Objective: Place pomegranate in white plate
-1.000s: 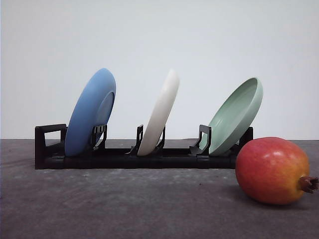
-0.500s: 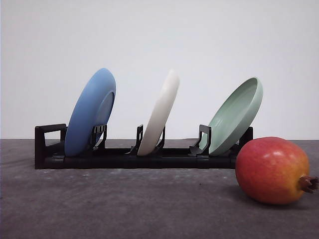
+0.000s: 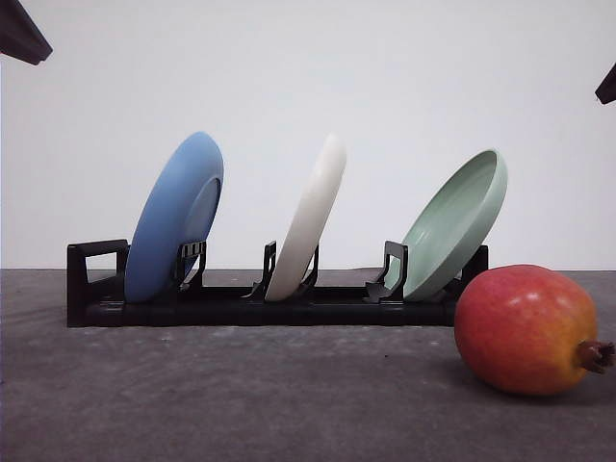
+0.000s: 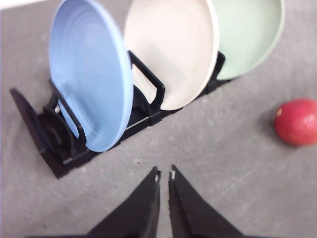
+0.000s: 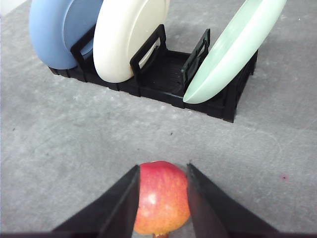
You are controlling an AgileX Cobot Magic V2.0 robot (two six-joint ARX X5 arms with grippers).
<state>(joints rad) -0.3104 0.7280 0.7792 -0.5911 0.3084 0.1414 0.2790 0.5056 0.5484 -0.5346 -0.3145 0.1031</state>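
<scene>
round red-orange pomegranate (image 3: 526,330) sits on the grey tabletop (image 3: 241,395), right end of the black plastic dish rack (image 3: 260,306), crown tip pointing right. right gripper (image 5: 162,171) is above it, black fingers (image 5: 121,198) spread and still well above the fruit, not touching it. right arm is clearly the nearer one. left gripper (image 4: 164,175) hangs in front of the rack with its tips nearly together, holding nothing, fruit well off to its side. matte off-white round plate (image 3: 310,217) stands on edge in the rack's middle slot, between the blue plate (image 3: 175,217) and pale green plate (image 3: 457,221), so it isn't lying flat to receive fruit yet.
</scene>
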